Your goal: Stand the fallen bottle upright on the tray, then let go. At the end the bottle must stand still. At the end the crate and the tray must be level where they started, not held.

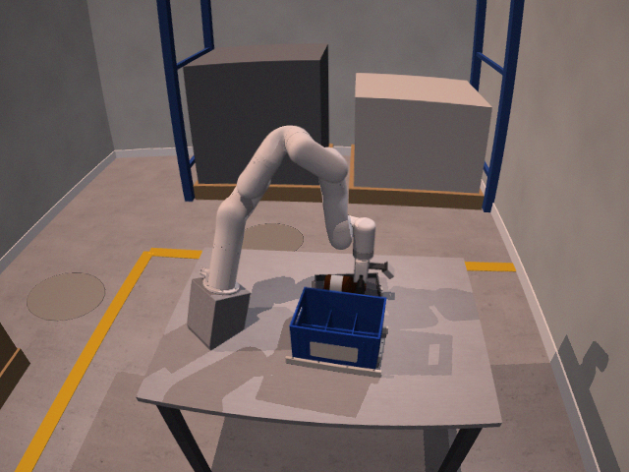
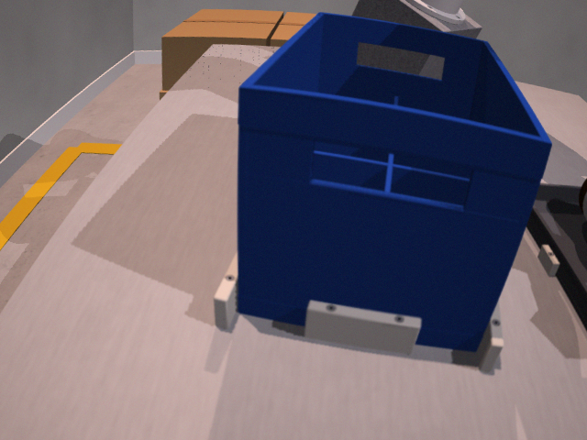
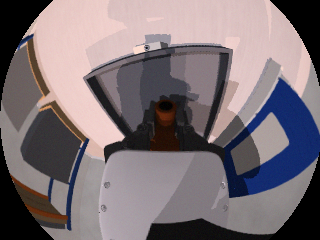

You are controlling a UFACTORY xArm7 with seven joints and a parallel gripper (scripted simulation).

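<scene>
The bottle (image 1: pixel 339 282) is lying on its side in the dark tray (image 1: pixel 374 278), just behind the blue crate (image 1: pixel 337 324) on the desk (image 1: pixel 431 385), long axis running roughly left-right in the top view. The end effector (image 1: pixel 360 282) is down at the neck end, fingers narrowed around the brown neck (image 3: pixel 164 115). The crate hides the near edge of the bottle and tray, so actual contact is hard to make out.
</scene>
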